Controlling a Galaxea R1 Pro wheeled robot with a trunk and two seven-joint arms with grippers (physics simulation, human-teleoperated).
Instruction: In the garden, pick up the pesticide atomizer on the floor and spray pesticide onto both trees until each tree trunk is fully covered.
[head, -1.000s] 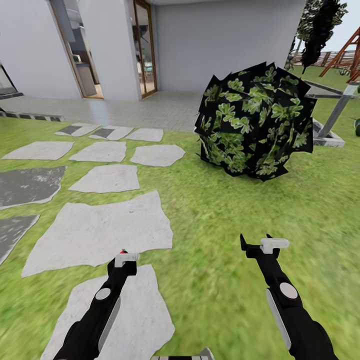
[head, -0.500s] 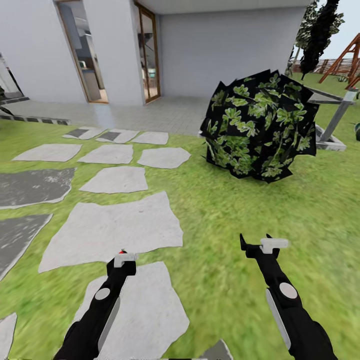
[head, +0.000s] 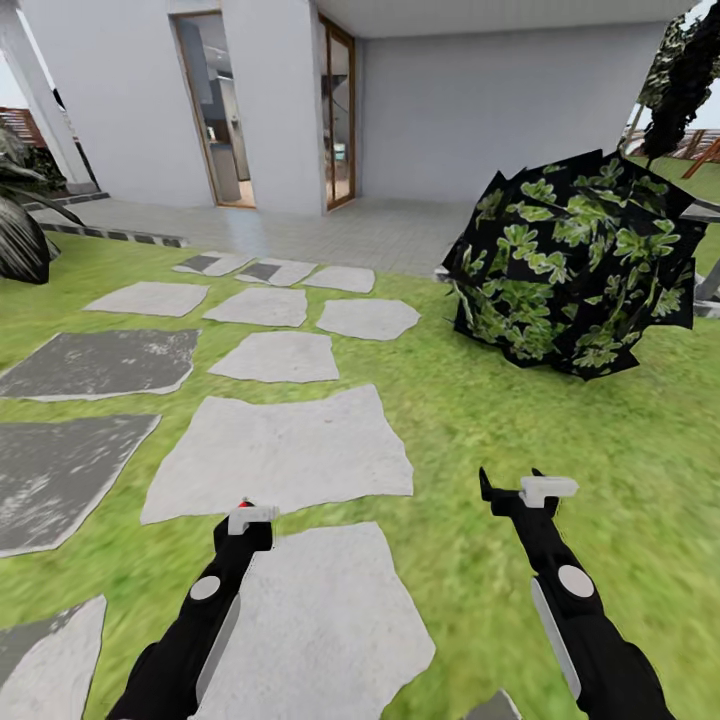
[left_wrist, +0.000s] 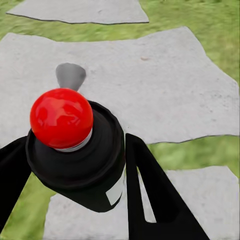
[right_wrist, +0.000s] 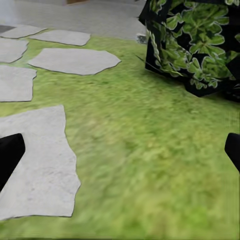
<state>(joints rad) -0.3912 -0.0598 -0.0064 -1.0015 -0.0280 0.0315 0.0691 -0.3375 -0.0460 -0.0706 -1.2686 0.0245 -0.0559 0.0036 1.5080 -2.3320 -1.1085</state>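
- The left pincer (left_wrist: 75, 165) is clenched around the pesticide atomizer (left_wrist: 75, 150); from the left wrist, its red knob (left_wrist: 61, 118) pokes up between the black fingers (left_wrist: 155, 200).
- The right pincer (head: 515, 488) hangs released over grass (head: 480, 420), grasping nothing.
- Risk: no bare trunk is in sight, so spraying now would hit only paving stones (head: 280, 450). The round bush (head: 575, 265) at two o'clock could be mistaken for a tree.
- Dark foliage (head: 685, 80) at one o'clock, behind the bush, may be a tree; a straight drive there could run into the bush.
- The bottle is small, so a jolt while rolling might slip it loose.
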